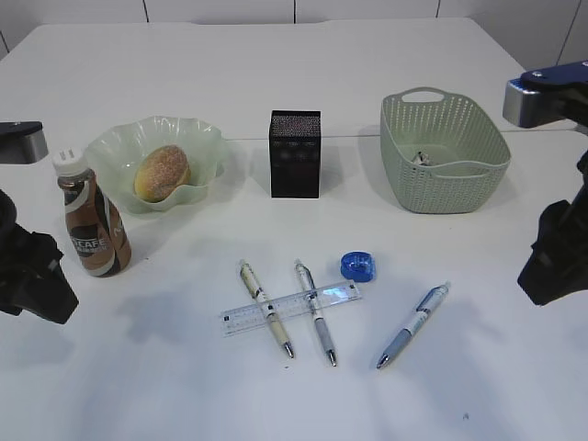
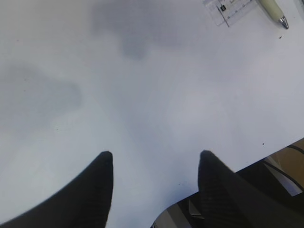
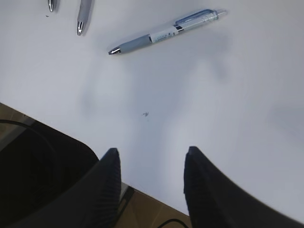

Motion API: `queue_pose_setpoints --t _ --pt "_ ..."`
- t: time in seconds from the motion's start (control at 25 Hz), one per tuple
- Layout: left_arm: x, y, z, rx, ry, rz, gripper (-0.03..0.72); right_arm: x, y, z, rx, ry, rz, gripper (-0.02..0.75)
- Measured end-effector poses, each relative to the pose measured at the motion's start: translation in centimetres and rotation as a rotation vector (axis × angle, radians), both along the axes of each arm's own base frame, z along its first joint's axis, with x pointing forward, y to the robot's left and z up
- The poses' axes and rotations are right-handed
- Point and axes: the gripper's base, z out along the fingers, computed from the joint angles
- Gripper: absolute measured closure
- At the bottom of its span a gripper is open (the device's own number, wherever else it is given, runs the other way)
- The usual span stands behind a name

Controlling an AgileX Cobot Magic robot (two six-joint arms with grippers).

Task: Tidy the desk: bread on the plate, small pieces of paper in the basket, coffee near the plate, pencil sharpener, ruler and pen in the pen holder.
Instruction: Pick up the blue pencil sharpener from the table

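Bread (image 1: 162, 172) lies on the plate (image 1: 197, 140) already, so with both grippers open and empty, the next move should pick the ruler (image 1: 288, 307) for the pen holder (image 1: 295, 154).

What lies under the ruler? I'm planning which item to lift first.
The clear ruler lies under two pens. Their barrels cover parts of it; whether its ends touch the desk cannot be told.

Bright even light, soft shadows, slight blur
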Motion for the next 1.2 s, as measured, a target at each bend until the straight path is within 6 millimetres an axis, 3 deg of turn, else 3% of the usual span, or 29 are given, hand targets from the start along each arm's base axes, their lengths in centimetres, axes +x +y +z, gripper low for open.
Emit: queue_pose_setpoints --t 0.36,0.52,0.56,0.64,1.0,1.2 --pt "0.0 0.0 0.0 0.0 0.002 -0.001 0.287 0.6 -0.3 0.2 -0.077 -0.105 0.159 0.384" --pt "0.0 0.0 0.0 0.0 0.0 0.0 0.287 0.8 -0.4 0.2 -0.116 -0.149 0.293 0.384" --pt "0.0 0.0 0.0 -0.001 -0.004 0.001 0.287 1.2 -0.3 -0.2 -0.157 -0.162 0.435 0.384" --pt "0.0 0.0 0.0 -0.001 -0.004 0.001 0.287 1.6 -0.2 -0.6 -0.175 -0.162 0.487 0.384" --pt "0.1 0.0 0.0 -0.001 -0.007 0.002 0.287 6.1 0.8 -3.2 -0.237 -0.096 0.578 0.384" --pt "0.1 0.0 0.0 -0.002 -0.008 0.002 0.287 10.6 2.3 -4.1 -0.225 -0.093 0.586 0.384"
